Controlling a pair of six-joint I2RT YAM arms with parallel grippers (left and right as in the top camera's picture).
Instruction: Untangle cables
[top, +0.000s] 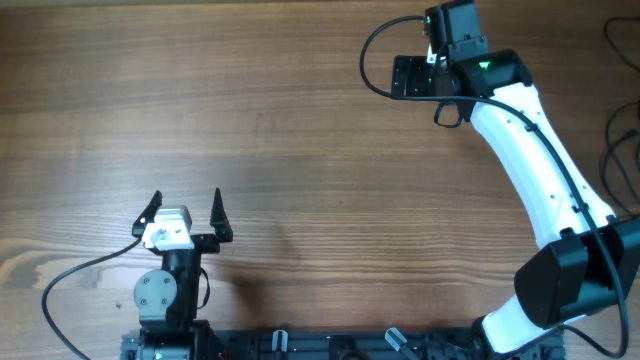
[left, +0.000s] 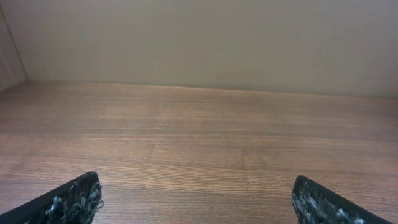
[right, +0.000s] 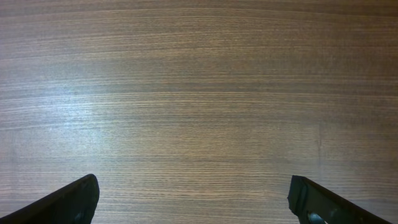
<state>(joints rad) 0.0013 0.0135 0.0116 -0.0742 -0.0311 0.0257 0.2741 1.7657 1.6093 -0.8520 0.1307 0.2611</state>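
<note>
The right hand (top: 408, 76) hangs over the far side of the table (top: 280, 120), jaws spread wide and holding nothing. The left hand (top: 186, 198) sits near the front edge, just as wide and also empty. Thin black cables (top: 605, 160) loop at the table's right edge, partly cut off, well apart from both hands.

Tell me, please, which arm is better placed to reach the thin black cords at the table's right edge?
Probably the right arm: the cords lie just beside it, far from the left claw across the table. Both claws stand open and empty, though the right claw is not near them.
</note>
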